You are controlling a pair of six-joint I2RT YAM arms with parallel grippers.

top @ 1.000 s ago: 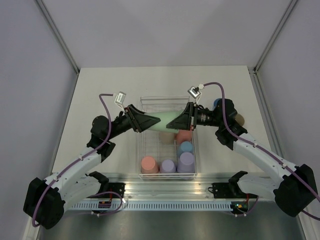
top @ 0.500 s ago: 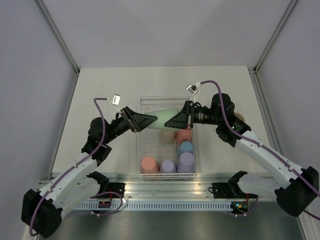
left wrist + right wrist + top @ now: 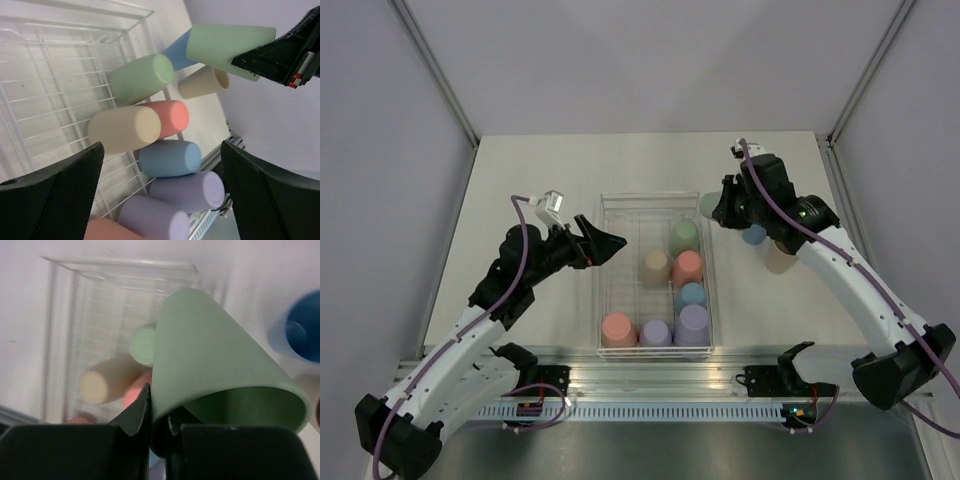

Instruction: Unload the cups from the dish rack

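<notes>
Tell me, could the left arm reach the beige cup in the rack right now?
Probably yes: the left tool is open and empty at the dish rack edge, and the beige cup has bare rack beside it, nothing above.

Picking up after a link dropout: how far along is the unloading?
Done: a blue cup and a beige cup sit on the table right of the dish rack. In hand: the right gripper grips a green cup by its right edge; the left gripper is open and empty. Left: seven cups in the rack.
</notes>
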